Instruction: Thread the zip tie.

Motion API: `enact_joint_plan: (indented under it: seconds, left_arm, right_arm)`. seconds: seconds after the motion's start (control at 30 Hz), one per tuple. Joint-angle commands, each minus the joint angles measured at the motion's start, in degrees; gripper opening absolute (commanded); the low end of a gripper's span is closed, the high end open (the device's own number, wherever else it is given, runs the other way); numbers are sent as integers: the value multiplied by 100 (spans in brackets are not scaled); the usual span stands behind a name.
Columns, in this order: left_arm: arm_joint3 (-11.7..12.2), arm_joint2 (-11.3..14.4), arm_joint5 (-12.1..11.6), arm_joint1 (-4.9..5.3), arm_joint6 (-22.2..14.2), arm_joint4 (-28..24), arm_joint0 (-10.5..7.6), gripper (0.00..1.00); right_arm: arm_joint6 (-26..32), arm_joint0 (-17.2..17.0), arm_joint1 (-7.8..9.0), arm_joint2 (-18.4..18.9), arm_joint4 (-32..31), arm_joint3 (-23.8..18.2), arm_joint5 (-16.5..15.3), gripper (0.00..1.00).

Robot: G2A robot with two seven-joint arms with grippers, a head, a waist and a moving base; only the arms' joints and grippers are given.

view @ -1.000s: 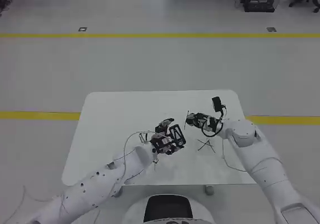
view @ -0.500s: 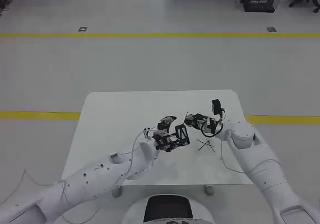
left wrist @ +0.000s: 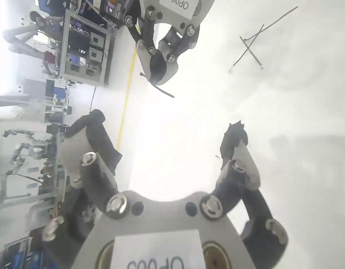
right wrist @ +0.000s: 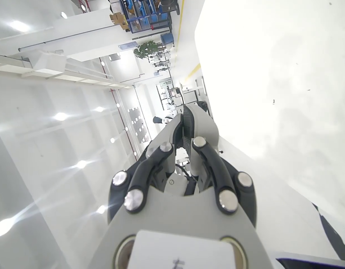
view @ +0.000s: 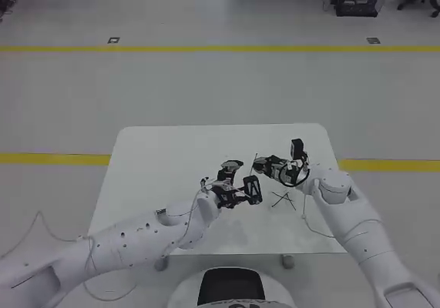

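Right gripper (left wrist: 156, 78), fingers pressed together on a black zip tie (left wrist: 164, 93), hangs above the table (view: 150, 154), nearer its right edge than its left; left gripper (left wrist: 165, 125) faces it, fingers spread and empty. A few loose ties (view: 283, 200) lie crossed on the table toward the near right corner. Judged light, slim, springy and slick: the free end will flex and wander, so take hold close beside the tip, flat faces between the pads.

A big industrial robotics lab: pale floor (view: 220, 85) with yellow lines (view: 204, 48), equipment racks (left wrist: 85, 54), blue shelves (right wrist: 145, 15), cardboard boxes (right wrist: 117, 19).
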Motion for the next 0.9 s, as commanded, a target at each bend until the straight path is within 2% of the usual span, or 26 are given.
enact_joint_plan:
  seconds: [0.0, 0.07, 0.17, 0.37, 0.57, 0.8, 0.87]
  left_arm:
    - [33, 105, 123, -20, -109, 0, -87, 100]
    - [60, 129, 144, -55, -237, 0, -165, 100]
    - [69, 129, 205, -97, -245, 0, -225, 100]
    - [69, 129, 205, -97, -245, 0, -225, 100]
    - [134, 129, 34, -141, 21, 0, -191, 100]
    - [171, 129, 25, -151, 16, 0, -230, 100]
    - [206, 76, 25, -154, 150, -7, -158, 100]
  right_arm:
    - [-68, -12, -15, 7, 159, -7, 97, 0]
    - [-93, -15, -32, 2, 309, -14, 185, 0]
    - [-188, 1, -41, -8, 336, -22, 279, 0]
    - [-188, 1, -41, -8, 336, -22, 279, 0]
    - [-323, -68, -69, -28, 521, -177, 349, 0]
    - [-358, -67, -71, -16, 544, -187, 361, 0]
    - [-402, -107, -75, -31, 539, -239, 329, 0]
